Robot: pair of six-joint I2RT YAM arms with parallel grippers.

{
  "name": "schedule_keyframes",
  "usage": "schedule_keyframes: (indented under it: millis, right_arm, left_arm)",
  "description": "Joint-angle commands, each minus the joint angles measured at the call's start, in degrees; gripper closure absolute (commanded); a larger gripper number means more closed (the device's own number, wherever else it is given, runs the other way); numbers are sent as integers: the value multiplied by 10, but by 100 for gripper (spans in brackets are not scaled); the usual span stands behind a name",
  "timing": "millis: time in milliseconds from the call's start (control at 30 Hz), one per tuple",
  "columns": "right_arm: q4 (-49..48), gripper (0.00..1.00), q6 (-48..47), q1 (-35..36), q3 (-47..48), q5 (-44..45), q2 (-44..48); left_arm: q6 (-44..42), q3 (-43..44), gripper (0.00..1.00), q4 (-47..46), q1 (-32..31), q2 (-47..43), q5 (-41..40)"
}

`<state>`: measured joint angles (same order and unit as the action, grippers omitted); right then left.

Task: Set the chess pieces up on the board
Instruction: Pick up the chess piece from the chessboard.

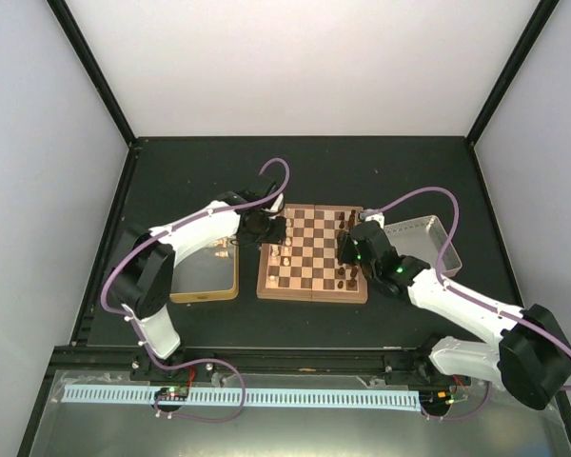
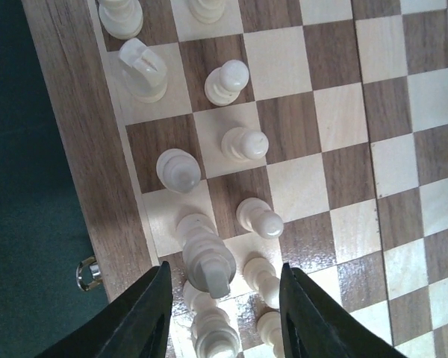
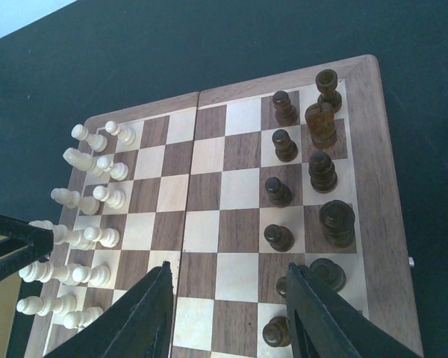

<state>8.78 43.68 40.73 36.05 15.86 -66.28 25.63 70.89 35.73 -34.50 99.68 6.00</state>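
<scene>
Left hand (image 2: 225,272) stood open astride a tall cream piece (image 2: 205,250), right hand (image 3: 228,268) open and empty; cream ranks (image 3: 108,237) looked nearly full, dark ranks (image 3: 322,171) beyond it full

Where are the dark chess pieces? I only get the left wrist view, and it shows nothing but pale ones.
Observer: The dark pieces stand in two rows along the opposite side of the board, facing the pale ones.
Operator: Is the other arm holding one of them?
Observer: No. The right gripper hovers over that side with its fingers apart and nothing gripped.
</scene>
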Motion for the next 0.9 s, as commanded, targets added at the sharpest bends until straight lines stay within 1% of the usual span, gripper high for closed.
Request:
schedule_keyframes:
  millis: [0,100,200,333,600,700,867]
  right_arm:
    - [-20,58,-11,-5,-1,-8,-4]
    - [-18,58,-13,-5,3,-10,-7]
    - [-15,58,-15,-5,6,-11,-10]
    - [-13,58,-16,-6,9,-14,-14]
    - [-5,58,-22,-6,25,-19,-29]
    - [0,58,-24,-6,32,-23,-32]
    - [21,58,-33,-6,56,-37,-27]
  left_arm:
    - [5,29,61,25,-5,17,-21]
    - [5,36,63,26,-5,27,-29]
    - [7,42,66,28,-5,36,-36]
    - [7,47,69,26,-5,42,-48]
    - [-3,56,86,28,-4,53,-47]
    - [-5,59,95,31,-4,50,-51]
    - [-4,62,97,40,-4,37,-64]
